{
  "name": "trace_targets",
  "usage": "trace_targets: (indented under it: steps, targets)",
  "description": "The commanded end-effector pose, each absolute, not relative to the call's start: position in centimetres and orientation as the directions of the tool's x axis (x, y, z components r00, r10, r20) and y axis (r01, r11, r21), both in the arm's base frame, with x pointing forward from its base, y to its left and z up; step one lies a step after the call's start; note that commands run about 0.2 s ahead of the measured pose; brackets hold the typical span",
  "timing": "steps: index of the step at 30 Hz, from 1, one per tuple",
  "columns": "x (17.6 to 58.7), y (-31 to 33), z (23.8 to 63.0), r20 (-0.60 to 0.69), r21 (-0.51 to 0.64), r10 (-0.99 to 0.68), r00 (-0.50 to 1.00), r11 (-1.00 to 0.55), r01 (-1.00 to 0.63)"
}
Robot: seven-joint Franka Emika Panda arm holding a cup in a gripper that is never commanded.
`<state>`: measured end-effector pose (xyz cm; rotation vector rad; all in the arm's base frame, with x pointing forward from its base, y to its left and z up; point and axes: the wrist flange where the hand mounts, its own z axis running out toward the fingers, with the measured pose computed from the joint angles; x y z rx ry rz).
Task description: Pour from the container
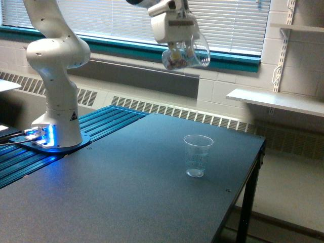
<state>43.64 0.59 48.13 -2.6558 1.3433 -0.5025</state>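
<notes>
Gripper (178, 50) hangs high over the table, fingers pinching the container (185, 54), a small clear plastic cup tipped well over on its side with its wide rim facing the exterior view's right; fingers reach down from the white hand block and close on the cup's wall near its bottom half, though exactly where each pad sits is blurred; small dark and pale contents are bunched in the low part of the cup, kind not resolvable; cup is held in the air, touching nothing but the gripper, above and somewhat to the exterior view's left of the tapered cup (197, 155); that tapered cup stands upright and looks empty on the dark table (126, 192), near the table's far right part, faint printed lines on its wall; arm base (55, 121) stands well apart at the exterior view's left on the blue ribbed strip, lit blue at its foot. Handling judgement: container is thin-walled and light, so it likely flexes under a hard squeeze and may slip if the walls are smooth; a hold across the wall below the rim, as now, looks right since the rim is the stiffest part and must stay free for pouring; load is small, so weight should hardly matter; main risk is contents leaving early, since the tilt is already steep and the cup is not yet over the receiver.
</notes>
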Motion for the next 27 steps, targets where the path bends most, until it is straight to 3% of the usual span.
trace_targets:
  steps: [1, 27]
  targets:
    - [44.2, -0.2, 45.3, 0.208, -0.223, -0.826, 0.524, -0.562, -0.796]
    - [45.8, 1.9, 37.6, 0.137, -0.094, -0.836, 0.531, -0.545, -0.833]
